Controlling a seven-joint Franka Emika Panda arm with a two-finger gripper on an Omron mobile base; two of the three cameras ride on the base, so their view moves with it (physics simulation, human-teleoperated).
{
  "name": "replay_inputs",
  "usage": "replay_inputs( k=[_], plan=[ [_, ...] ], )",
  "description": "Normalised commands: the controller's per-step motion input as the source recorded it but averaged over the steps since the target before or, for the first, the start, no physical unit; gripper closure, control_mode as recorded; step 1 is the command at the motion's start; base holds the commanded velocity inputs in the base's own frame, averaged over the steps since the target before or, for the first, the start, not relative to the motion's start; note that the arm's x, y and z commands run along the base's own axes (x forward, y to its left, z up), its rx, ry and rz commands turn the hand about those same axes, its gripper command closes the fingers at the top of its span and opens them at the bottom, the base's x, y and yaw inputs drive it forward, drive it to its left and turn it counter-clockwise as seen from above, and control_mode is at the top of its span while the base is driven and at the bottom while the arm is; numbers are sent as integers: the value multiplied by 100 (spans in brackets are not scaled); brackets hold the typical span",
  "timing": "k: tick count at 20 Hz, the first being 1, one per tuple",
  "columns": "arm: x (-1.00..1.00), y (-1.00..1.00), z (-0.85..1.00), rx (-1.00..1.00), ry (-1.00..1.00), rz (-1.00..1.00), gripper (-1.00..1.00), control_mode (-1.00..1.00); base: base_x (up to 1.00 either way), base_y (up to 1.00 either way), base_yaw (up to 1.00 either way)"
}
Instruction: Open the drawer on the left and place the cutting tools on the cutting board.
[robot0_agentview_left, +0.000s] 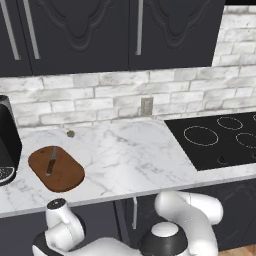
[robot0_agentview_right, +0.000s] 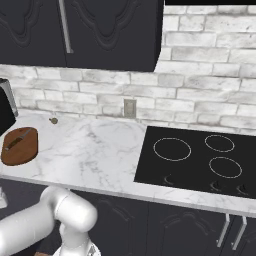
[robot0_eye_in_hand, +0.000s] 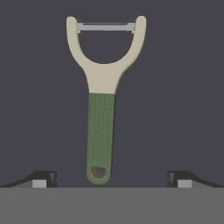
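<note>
Peeler: cream-headed, green-handled Y-shaped peeler (robot0_eye_in_hand: 101, 109) lies between the spread, empty gripper (robot0_eye_in_hand: 112, 178) tips.
Board: reddish-brown wooden cutting board (robot0_agentview_left: 62, 172) carries a slim dark knife (robot0_agentview_left: 51, 163), near the marble counter (robot0_agentview_left: 130, 155) front edge.

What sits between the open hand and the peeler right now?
Nothing visible. In the hand view the peeler lies flat on a bare dark surface, its green handle end between the spread fingertips of the hand.

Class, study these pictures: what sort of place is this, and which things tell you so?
A kitchen, rendered: a black cooktop set in a marble counter, a wooden cutting board, and a peeler.
</note>
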Motion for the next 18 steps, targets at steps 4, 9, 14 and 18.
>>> replay_inputs(
  k=[4,9,14,18],
  plan=[
    [0,33,-33,-1,0,0,-100,-100,0,0,0],
    [-1,9,-32,-1,0,0,-100,-100,0,0,0],
    [-17,0,-34,-2,0,0,-100,-100,0,0,0],
    [-11,0,-41,0,0,0,-100,-100,0,0,0]
  ],
)
